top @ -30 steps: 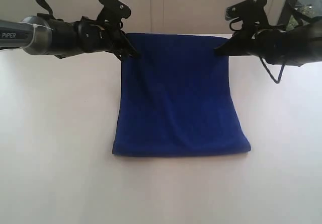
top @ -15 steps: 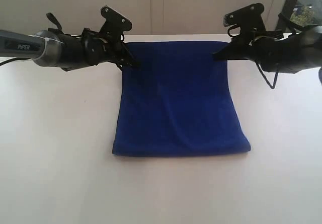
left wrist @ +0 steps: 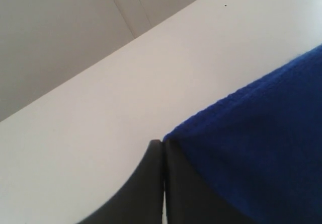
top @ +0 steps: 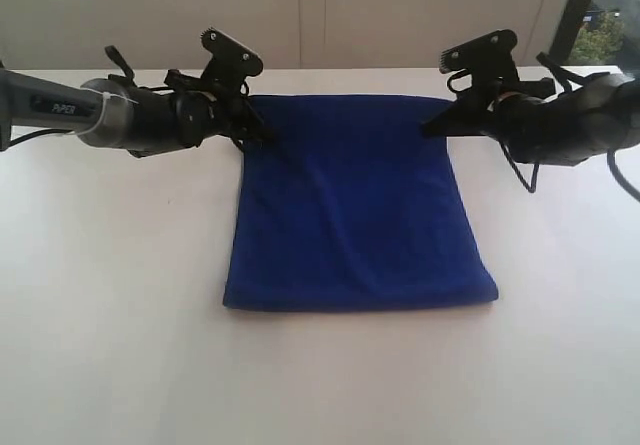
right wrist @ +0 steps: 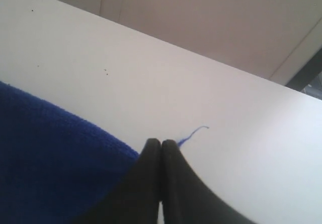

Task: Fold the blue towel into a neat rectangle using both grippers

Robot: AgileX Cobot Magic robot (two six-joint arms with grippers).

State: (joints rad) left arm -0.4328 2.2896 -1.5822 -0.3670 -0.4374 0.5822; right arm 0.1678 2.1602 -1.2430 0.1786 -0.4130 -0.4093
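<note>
Pinching far corners of blue towel: my left gripper, right gripper both clamped shut, close to tabletop far edge.

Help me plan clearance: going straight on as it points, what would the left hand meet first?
Likely just bare table: the left hand, shut on a corner of the blue towel, points past it, with only the wall beyond. Depth is unclear.
</note>
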